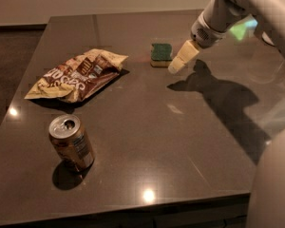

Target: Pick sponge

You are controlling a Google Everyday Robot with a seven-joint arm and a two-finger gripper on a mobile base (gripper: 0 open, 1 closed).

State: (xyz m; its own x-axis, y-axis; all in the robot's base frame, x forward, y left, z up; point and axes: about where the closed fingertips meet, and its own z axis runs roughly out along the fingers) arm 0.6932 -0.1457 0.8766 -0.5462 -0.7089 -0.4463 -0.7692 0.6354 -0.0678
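The sponge (pixel 161 54) lies flat on the dark table (pixel 147 141) toward the far middle, dark green top over a pale yellow base. My gripper (pixel 178 63), with cream-yellow fingers pointing down and left, hangs just right of the sponge, close to it and slightly above the table. Nothing is held in it. The white arm (pixel 228 8) reaches in from the upper right.
A crumpled brown and cream snack bag (pixel 76 75) lies to the left of the sponge. An opened soda can (pixel 71 143) stands near the front left. The table's front edge runs along the bottom. A part of the robot's body (pixel 275 184) fills the lower right corner.
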